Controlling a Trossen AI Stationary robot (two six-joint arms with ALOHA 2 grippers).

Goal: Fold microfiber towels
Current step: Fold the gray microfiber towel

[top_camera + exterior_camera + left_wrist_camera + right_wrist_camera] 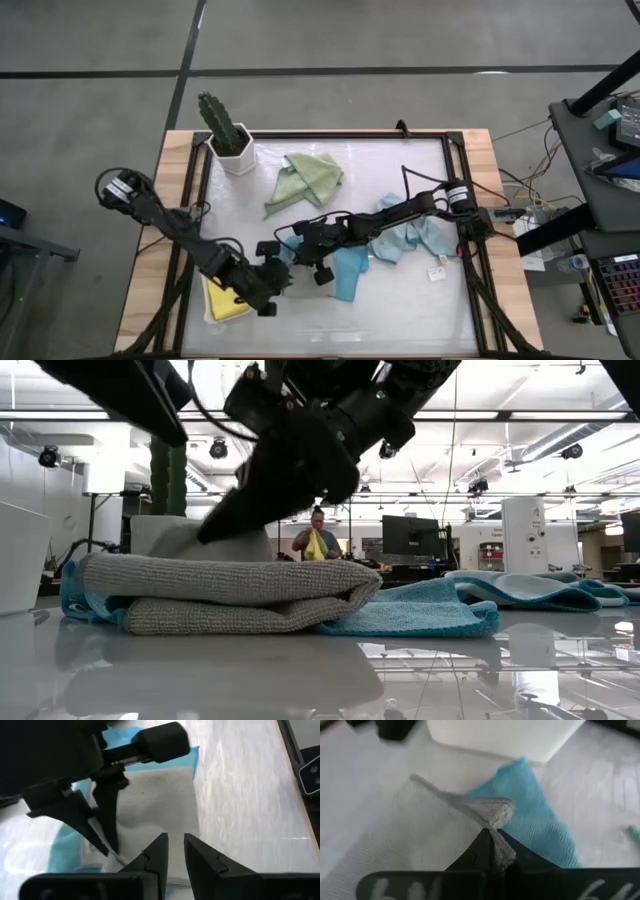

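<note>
A grey towel [160, 805] lies folded on a teal towel [420, 610] near the middle of the table. My right gripper [492, 837] reaches in from the right and is shut on it. My left gripper [175, 847] hovers just over the grey towel's near-left part, its fingers a little apart with nothing between them. A green towel [305, 178] lies crumpled at the far middle, a pale blue one [415, 238] under my right arm, and a yellow one [225, 302] at the near left under my left arm. My right gripper pinches a bunched edge of the grey towel [496, 817] between its two fingers, slanting down from the table's right. The pinched part stands up as a ridge. The rest of the towel lies flat on the teal towel and the table.
A cactus in a white pot [232, 150] stands at the far left corner. A small white tag [437, 272] lies at the right. The two arms meet close together over the grey towel. The near right part of the table [420, 320] is bare.
</note>
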